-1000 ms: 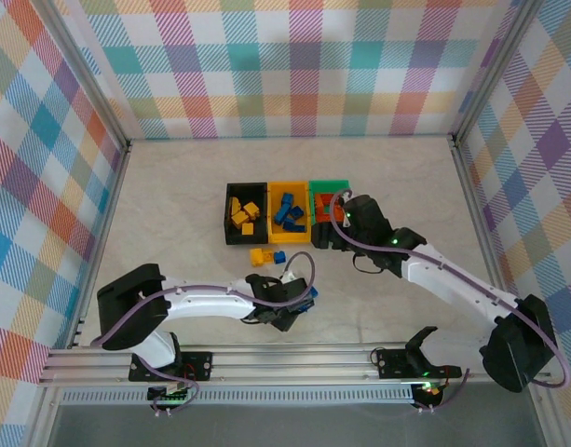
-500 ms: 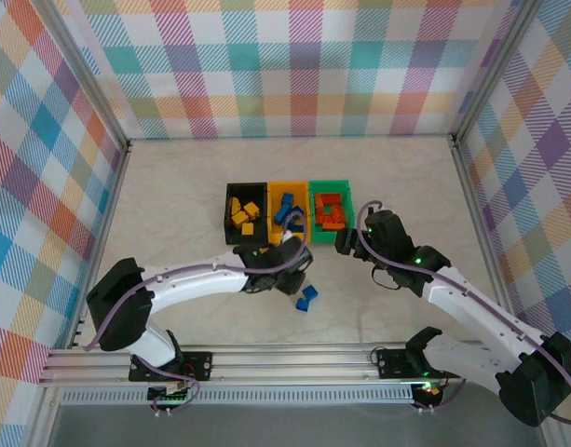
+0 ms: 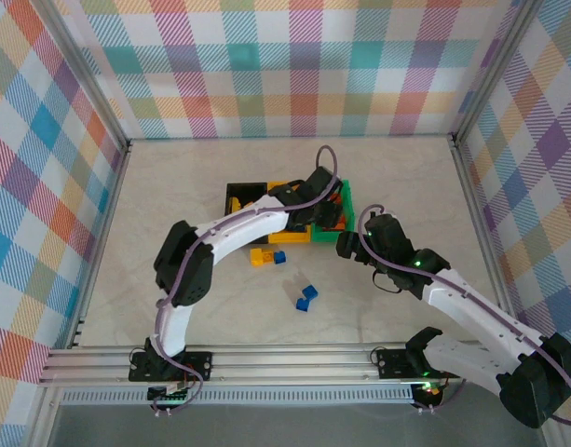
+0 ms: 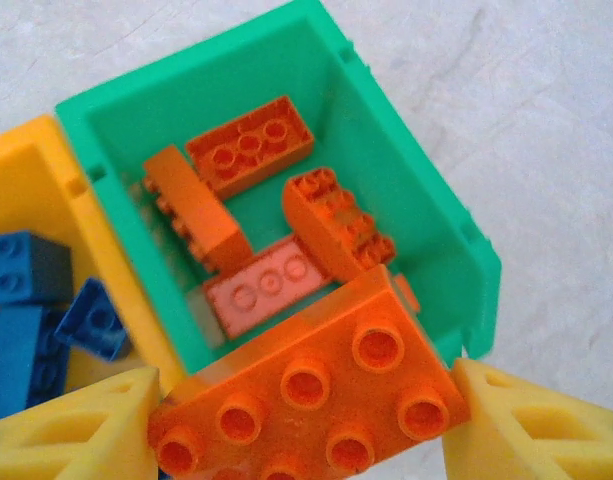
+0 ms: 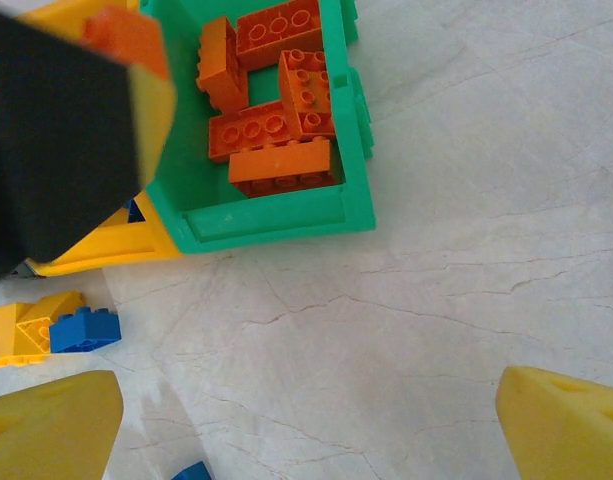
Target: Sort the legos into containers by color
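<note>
Between the left arm's fingers (image 4: 81, 430), two yellow wedge-shaped pads at the bottom corners of the left wrist view, sits a large orange studded plastic brick (image 4: 316, 395). It is clamped by its two short ends, studs up, with its long axis running slantwise from pad to pad. Directly under and just ahead of it lies the green open-topped plastic bin (image 4: 411, 185), which already holds several smaller orange bricks (image 4: 251, 145). The held brick hangs over that bin's nearer wall, close to the corner it shares with the yellow-orange bin (image 4: 31, 170), where the blue bricks (image 4: 26, 285) lie. The free room therefore lies forward of the fingers, and I judge a short reach ahead would centre the brick before letting go. From above, this arm stretches far out across the row, past the black bin (image 3: 229, 219). The right arm's fingers (image 5: 51, 420) stand wide apart with nothing between them, over bare table (image 5: 436, 300) just beside the green bin's near corner. A yellow brick (image 3: 260, 256) and blue ones (image 3: 306, 296) remain loose on the table, and the right arm looks the nearer to the blue pair.
</note>
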{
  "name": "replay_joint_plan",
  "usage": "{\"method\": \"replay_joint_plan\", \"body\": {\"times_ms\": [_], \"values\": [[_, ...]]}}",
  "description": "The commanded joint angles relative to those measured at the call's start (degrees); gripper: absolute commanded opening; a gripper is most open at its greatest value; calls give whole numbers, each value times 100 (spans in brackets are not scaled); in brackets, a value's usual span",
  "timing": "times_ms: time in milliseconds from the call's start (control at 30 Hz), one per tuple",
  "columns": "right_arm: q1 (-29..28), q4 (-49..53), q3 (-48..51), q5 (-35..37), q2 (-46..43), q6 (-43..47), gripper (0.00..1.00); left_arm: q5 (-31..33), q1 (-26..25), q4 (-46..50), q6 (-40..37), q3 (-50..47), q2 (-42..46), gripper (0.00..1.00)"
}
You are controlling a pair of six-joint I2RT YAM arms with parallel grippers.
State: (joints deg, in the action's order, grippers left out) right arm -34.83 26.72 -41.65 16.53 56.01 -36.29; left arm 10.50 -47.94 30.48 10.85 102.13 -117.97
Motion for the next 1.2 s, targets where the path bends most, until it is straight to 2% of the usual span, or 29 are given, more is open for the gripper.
{"method": "replay_joint_plan", "body": {"times_ms": [0, 167, 267, 367, 500, 633, 733, 833, 933, 1100, 1167], "values": [[50, 82, 78, 37, -102, -68, 96, -241, 141, 336, -51, 594, -358, 55], [56, 71, 119, -69, -111, -20, 97, -330, 150, 548, 17, 1345, -832, 64], [55, 17, 149, -196, -92, 4, 97, -349, 156, 649, 72, 1581, -929, 78], [51, 23, 114, -312, -20, 47, 98, -432, 158, 586, 128, 1548, -765, 89], [55, -28, 32, -601, 106, 216, 97, -504, 160, 367, 253, 1189, -225, 95], [32, -263, 3, -1265, 311, 497, 93, -665, 147, -179, 435, 115, 817, 99], [-174, -447, 16, -1483, 564, 485, 90, -834, 144, -704, 713, -1151, 1931, 100], [-659, -663, -4, -1488, 959, 415, 90, -909, 91, -1196, 1087, -2616, 3175, 100], [-1160, -796, -45, -1424, 1494, 237, 91, -725, 15, -1296, 1354, -3770, 4235, 100], [-1768, -1075, -102, -1146, 2299, -230, 90, -394, -105, -1068, 1726, -5103, 5527, 100], [-1914, -1198, -147, -1042, 2531, -434, 88, -442, -122, -995, 1866, -5494, 5917, 100]]}}
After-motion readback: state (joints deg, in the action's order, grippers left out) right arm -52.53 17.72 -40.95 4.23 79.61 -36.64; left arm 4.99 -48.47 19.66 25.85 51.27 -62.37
